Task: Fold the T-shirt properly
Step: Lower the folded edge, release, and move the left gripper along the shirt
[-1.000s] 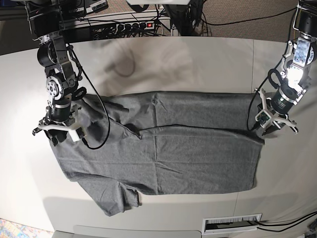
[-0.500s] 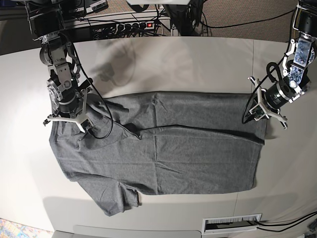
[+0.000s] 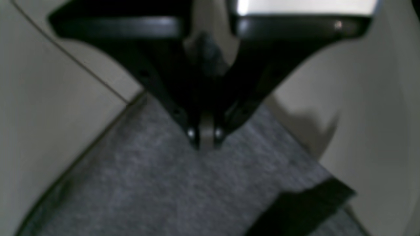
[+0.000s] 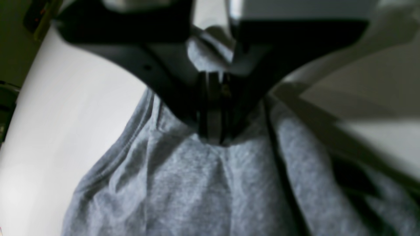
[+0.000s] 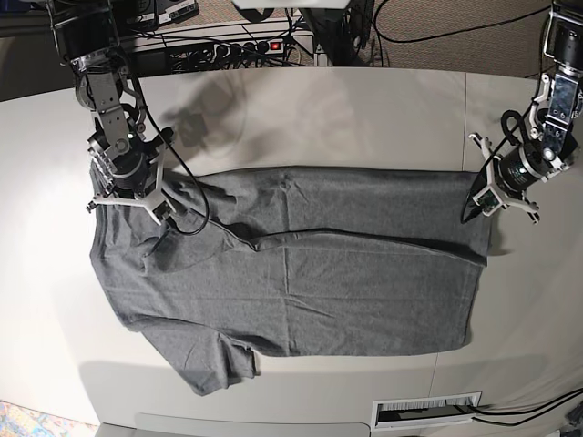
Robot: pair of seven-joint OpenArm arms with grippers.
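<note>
Grey cotton is pinched in both your closed grippers: the left gripper [image 5: 489, 195] holds the T-shirt [image 5: 301, 273] at its hem corner, the right gripper [image 5: 127, 202] near the shoulder, likely to carry that edge over for a fold.

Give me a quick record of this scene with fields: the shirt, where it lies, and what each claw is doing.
shirt: grey T-shirt, spread out, wrinkled, far edge partly folded over
surface: pale table
left claw: shut, pinching the shirt's corner at the hem end
right claw: shut, pinching bunched cloth at the sleeve end
near sleeve: flat on the table, not held
</note>
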